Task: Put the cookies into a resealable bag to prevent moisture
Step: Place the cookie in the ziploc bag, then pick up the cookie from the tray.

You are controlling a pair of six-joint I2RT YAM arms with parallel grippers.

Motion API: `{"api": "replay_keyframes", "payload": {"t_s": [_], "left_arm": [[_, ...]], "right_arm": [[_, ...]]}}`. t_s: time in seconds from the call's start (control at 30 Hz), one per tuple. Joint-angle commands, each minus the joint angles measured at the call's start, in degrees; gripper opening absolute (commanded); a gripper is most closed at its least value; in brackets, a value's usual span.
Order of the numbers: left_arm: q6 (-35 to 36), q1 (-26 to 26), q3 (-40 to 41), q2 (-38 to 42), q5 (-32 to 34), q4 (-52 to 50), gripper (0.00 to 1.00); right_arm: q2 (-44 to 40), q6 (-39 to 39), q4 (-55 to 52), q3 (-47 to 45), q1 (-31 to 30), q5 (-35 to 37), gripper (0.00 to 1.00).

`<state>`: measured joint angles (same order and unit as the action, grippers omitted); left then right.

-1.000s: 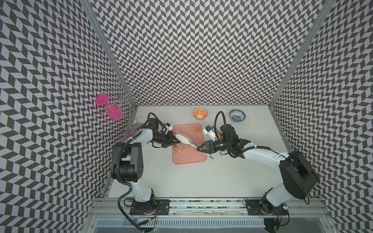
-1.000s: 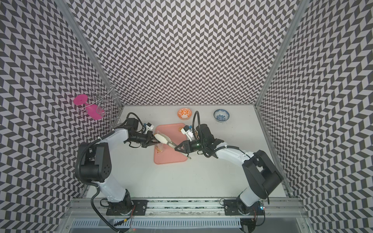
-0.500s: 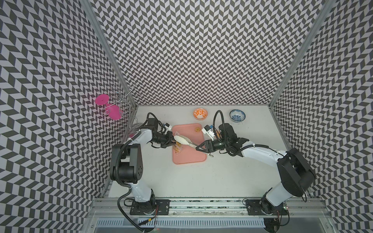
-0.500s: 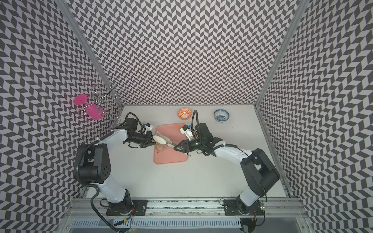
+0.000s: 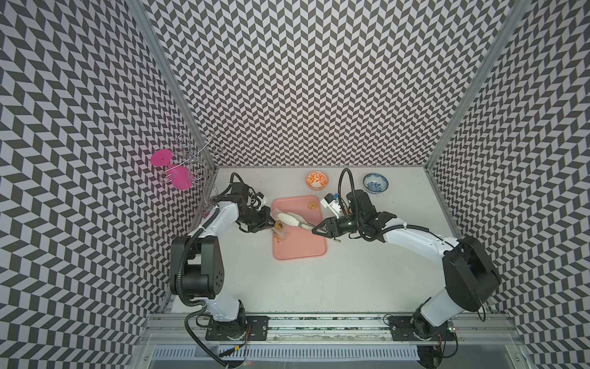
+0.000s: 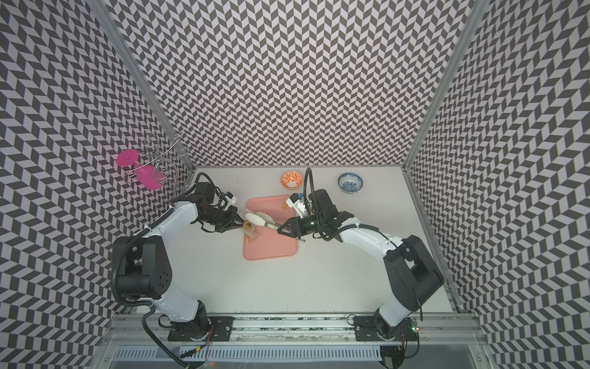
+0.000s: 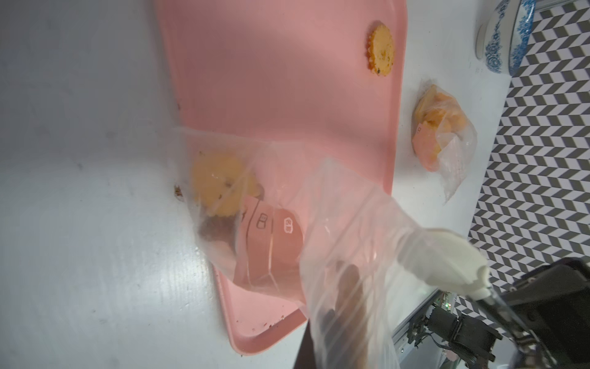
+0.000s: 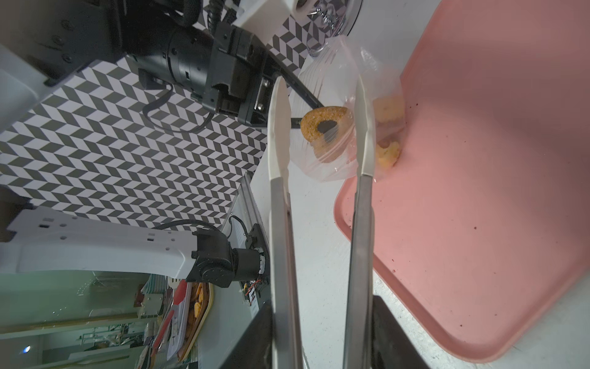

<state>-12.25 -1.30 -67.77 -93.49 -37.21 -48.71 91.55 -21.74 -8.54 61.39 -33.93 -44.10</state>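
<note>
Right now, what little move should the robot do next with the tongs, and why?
Probably pull the tongs back from the bag and swing to the round cookie lying bare at the tray's corner. The tongs stand open and the ring cookie sits loose at the bag's mouth, so it seems dropped already.

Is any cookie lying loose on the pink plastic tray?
Yes, one round scalloped yellow cookie lies bare on the pink plastic tray, outside the clear plastic bag.
</note>
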Motion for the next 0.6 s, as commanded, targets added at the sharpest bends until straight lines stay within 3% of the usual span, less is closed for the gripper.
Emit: {"api": "replay_keyframes", "payload": {"t_s": [0.0, 0.3, 0.57], "left_arm": [[0.87, -1.43, -2.63, 1.47, 6.28, -3.48, 0.0], [-1.08, -6.36, -7.72, 1.7, 20.37, -8.51, 0.0], [-0.51, -7.62, -10.71, -0.46, 36.47, -12.72, 0.0]], "right_arm": [[-3.95, 5.34, -3.45, 4.29, 2.02, 3.2, 0.43], [-2.22, 26.14, -25.14, 13.44, 3.64, 27.45, 0.43], [2.71, 31.99, -25.23, 15.03, 2.93, 33.34, 0.43]]}}
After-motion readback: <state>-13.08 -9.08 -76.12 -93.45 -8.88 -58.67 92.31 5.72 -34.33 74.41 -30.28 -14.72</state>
